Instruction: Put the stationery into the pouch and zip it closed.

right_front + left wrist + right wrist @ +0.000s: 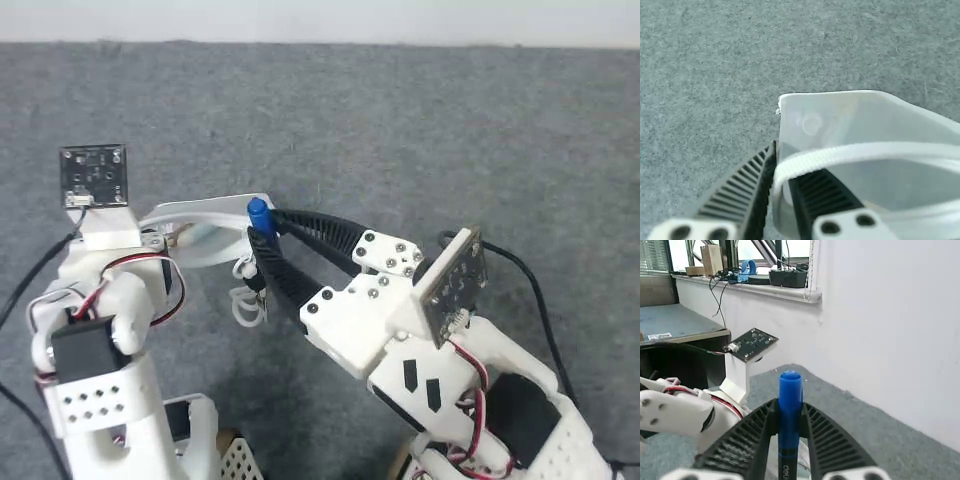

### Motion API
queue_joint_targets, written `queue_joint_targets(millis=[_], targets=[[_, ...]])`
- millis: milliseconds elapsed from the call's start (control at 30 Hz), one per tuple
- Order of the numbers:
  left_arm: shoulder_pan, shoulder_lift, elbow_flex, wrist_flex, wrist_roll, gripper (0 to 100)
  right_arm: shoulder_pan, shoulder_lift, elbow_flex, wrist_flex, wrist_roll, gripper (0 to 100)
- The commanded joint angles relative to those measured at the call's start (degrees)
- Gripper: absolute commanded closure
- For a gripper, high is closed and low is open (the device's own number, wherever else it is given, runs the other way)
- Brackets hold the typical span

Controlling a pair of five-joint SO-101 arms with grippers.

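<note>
Pen (790, 385) stands clamped in my right gripper (790, 410) by the pouch (855, 117), whose rim my left gripper (782, 172) pinches so the mouth gapes open.

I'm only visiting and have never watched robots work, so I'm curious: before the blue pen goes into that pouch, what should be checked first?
1. Blue pen gripped by the right gripper: ok, it is shut on the pen from both sides.
2. Pouch held by the left gripper: ok, clamped on its rim beside the zipper.
3. Pouch mouth open: ok, the zipper's two edges stand apart.
4. Pen lined up over the mouth: cannot tell; its lower end is hidden behind the gripper.
5. Grippers apart from each other: ok, the right one is well above the left and clear of it.
</note>
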Motion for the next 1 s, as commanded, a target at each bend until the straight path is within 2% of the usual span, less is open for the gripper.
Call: queue_joint_targets(millis=[0,267,567,800,967], targets=[[0.0,-0.2,-0.2,-2.0,0.6,99,-0.7,-1.5,-0.5,-3.0,0.9,99.2],[0.0,-0.3,-0.2,-2.0,0.7,99,-0.6,-3.7,-0.5,-10.0,1.1,99.2],[0.0,-0.4,-0.2,-2.0,0.7,99,-0.6,-5.4,0.0,-13.1,0.7,99.2],[0.0,-0.4,-0.2,-2.0,0.7,99,-0.3,-5.9,13.4,-32.8,1.1,99.2],[0.0,-0.4,-0.2,-2.0,0.7,99,-0.6,-5.9,20.3,-40.6,4.9,99.2]])
